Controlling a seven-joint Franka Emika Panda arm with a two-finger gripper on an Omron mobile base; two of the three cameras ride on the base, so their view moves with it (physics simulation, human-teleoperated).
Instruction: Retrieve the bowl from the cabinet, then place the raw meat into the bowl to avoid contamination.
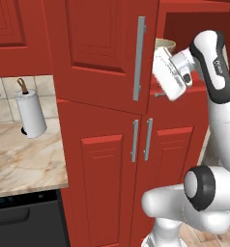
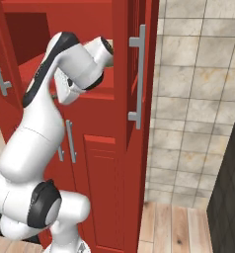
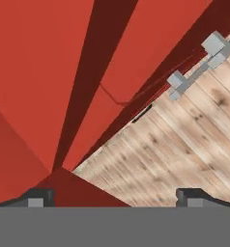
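Olive-tan bowl [image 1: 165, 45] upright behind white hand

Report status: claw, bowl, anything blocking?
Claw open, empty, at the open upper cabinet. Bowl on the shelf behind the hand, not gripped. Open door close on the left.

cabinet [image 1: 102, 72]: red panelled doors, smooth painted look, low sheen
bar handles [image 1: 139, 58]: brushed silver metal, satin
bowl [image 1: 165, 46]: pale olive-tan, plain smooth, matt; only the rim shows
counter [image 1: 20, 154]: veined beige marble-like stone, polished
paper-towel roll [image 1: 31, 113]: white paper, matt, on a dark stand
wall tiles [image 2: 198, 99]: beige mottled stone, grout lines, slight gloss
floor [image 3: 184, 149]: light wood planks, visible grain and knots, matt
arm [image 1: 216, 62]: glossy white plastic shell, dark joints
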